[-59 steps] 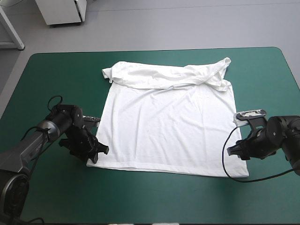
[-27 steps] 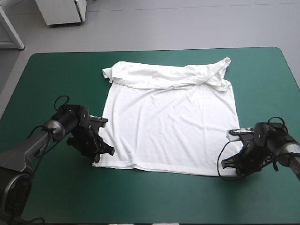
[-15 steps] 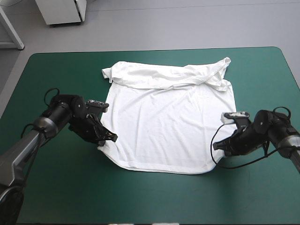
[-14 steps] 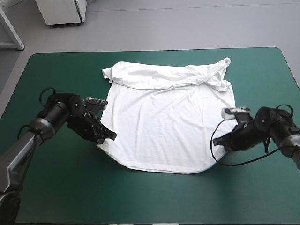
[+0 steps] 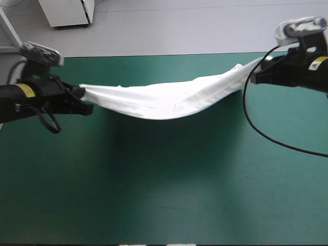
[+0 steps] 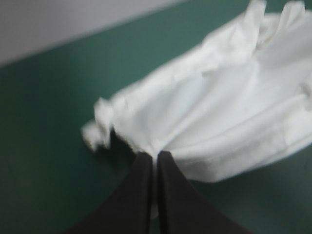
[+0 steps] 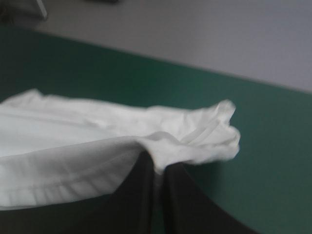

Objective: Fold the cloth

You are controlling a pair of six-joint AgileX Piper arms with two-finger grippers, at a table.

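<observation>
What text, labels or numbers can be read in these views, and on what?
None can be read.
Yellow sticker on left arm: too small to read.
Yellow sticker on right arm: too small to read.
T-shirt: no print visible.
Teal-green cover: no markings visible.

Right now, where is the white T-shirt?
High view: the T-shirt sags over the far half of the teal-green table, strung between the left gripper at its left edge and the right gripper near its far right corner.
</observation>
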